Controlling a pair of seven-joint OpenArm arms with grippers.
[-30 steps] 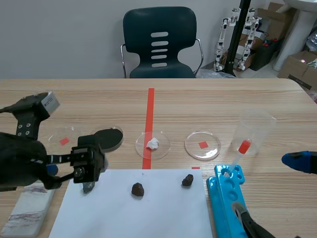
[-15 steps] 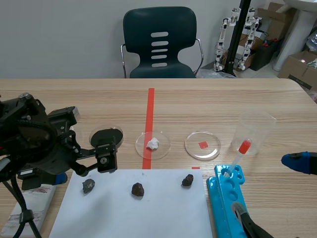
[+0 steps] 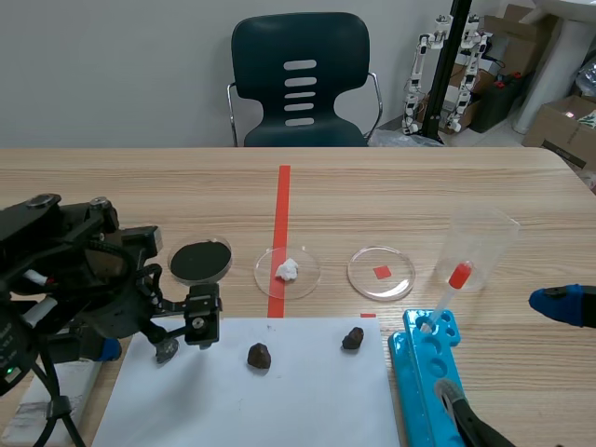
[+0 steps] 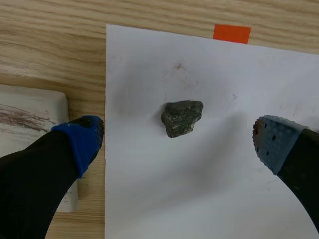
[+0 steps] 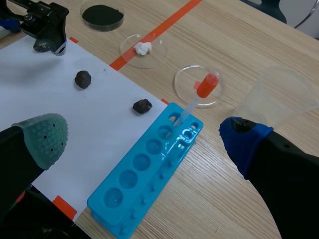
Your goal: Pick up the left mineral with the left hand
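Left pincer [image 4: 177, 147] is hanging wide open over the far-left corner of the white paper sheet [image 4: 199, 199], and I am seeing nothing held in it. Its blue-padded finger is sitting over the paper's edge, where the desk [image 4: 50, 50] meets a white streaked slab [image 4: 30, 109]. The other finger, with its dotted grey-blue pad, is hovering over the paper on the far side.

The left mineral [image 4: 182, 118], a small dark grey-green lump, is lying on the paper between the two fingers and slightly ahead of them. Neither pad is touching it. An orange tape mark [image 4: 232, 33] is showing just past the paper's far edge.

From the scene view I am reading two more dark lumps on the same sheet: a middle mineral [image 3: 259, 355] and a right mineral [image 3: 352, 338], each well apart from the left one.

Beyond the paper, three round dishes are standing in a row: a black-powder dish [image 3: 199, 261], a dish with a white lump [image 3: 287, 270] and a dish with a red square [image 3: 381, 273]. A clear plastic cup [image 3: 480, 247] is standing near them.

My right pincer [image 5: 144, 139] is resting open and holding nothing, beside a blue rack [image 5: 144, 169]. A red-bulbed dropper [image 5: 199, 94] is leaning in one of the rack's holes.
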